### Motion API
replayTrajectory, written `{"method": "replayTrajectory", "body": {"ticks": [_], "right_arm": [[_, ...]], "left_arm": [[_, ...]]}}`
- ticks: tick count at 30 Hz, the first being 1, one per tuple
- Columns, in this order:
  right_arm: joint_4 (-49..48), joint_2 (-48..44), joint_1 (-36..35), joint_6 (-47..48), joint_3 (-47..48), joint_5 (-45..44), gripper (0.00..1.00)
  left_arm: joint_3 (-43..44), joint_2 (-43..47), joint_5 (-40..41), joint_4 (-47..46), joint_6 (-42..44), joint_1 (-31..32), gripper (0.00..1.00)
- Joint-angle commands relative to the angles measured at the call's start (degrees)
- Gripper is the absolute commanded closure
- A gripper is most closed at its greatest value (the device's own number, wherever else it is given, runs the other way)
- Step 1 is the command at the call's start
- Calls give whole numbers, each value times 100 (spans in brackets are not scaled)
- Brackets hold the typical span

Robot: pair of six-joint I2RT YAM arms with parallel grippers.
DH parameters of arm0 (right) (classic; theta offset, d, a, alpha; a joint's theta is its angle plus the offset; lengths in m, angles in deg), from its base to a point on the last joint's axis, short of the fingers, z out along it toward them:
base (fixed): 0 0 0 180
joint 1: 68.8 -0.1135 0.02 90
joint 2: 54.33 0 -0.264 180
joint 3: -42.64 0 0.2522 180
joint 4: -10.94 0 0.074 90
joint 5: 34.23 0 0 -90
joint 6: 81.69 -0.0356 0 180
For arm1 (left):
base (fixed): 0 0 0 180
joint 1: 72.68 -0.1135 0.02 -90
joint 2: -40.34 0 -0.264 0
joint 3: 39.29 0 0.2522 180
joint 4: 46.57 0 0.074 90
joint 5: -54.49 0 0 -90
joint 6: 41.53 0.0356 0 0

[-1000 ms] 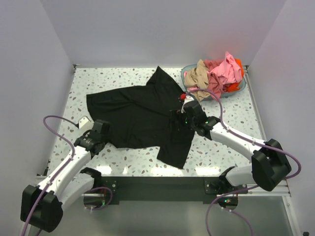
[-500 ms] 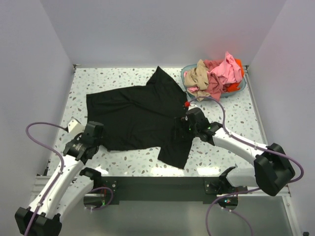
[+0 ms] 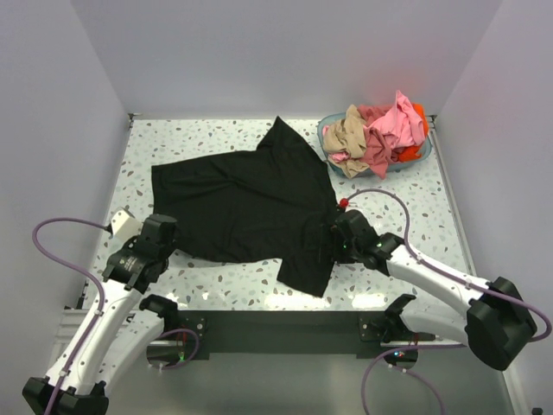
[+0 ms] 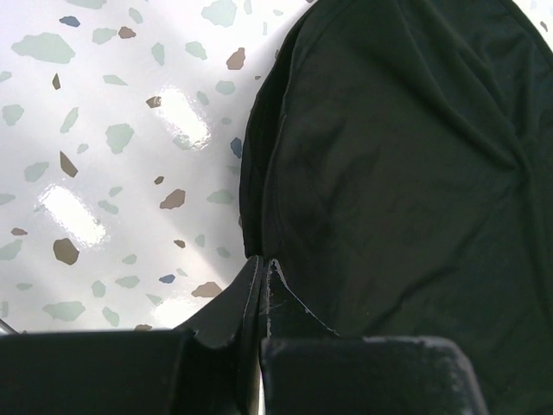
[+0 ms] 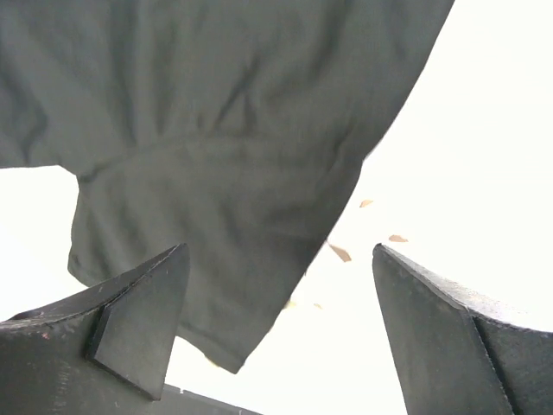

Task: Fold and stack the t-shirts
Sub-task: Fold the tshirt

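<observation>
Black t-shirt [image 3: 242,203] flat, mid-tabletop [image 3: 216,281]; other shirts [image 3: 380,130] heaped in basket [image 3: 422,156], 1 o'clock.
Left tool [image 4: 261,290]: fingers together at hem, 8 o'clock; pinch on cloth unclear.
Right tool [image 5: 278,259]: jaws apart over near sleeve [image 3: 304,264], 5 o'clock.
Lower yours squarely, catch both layers, fold inward.

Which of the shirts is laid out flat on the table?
The black shirt. It alone is spread on the table; the pink, tan and orange ones sit crumpled in the basket.
</observation>
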Motion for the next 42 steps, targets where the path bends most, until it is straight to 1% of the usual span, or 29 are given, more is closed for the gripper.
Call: {"method": "replayTrajectory", "body": {"ticks": [1, 5, 6, 12, 15, 21, 30, 34, 36, 37, 39, 40, 42], "right_arm": [[391, -227, -369, -549, -148, -362, 11], [584, -113, -695, -882, -193, -476, 14], [645, -104, -774, -953, -201, -616, 14], [962, -358, -1266, -1463, -263, -758, 16], [1041, -289, -1574, -1674, -193, -863, 19], [1173, 186, -2329, -2061, 132, -1180, 23], [936, 959, -2989, -2439, 475, -1241, 30], [1120, 1319, -3218, -2553, 686, -1373, 39], [1147, 1346, -3227, -2606, 651, -1382, 42], [1138, 1338, -3236, -2658, 616, -1391, 46], [1156, 1303, -3227, -2694, 537, -1426, 50], [1173, 1285, -3227, -2711, 511, -1443, 54], [1252, 1206, -3227, -2782, 440, -1514, 60]], "left_arm": [[118, 17, 104, -97, 160, -31, 100], [39, -9, 60, -272, 284, -31, 100], [47, -9, 60, -273, 310, -31, 100], [30, 78, 16, -369, 451, -31, 100], [21, 87, -19, -422, 521, -31, 100], [21, 157, -107, -475, 609, -31, 100], [12, 245, -169, -510, 662, -31, 100], [21, 263, -195, -519, 679, -31, 100], [12, 307, -204, -527, 679, -31, 100], [21, 316, -213, -536, 688, -31, 100], [12, 333, -221, -536, 688, -22, 100], [12, 325, -230, -536, 688, -31, 100], [12, 325, -239, -536, 688, -22, 100]]}}
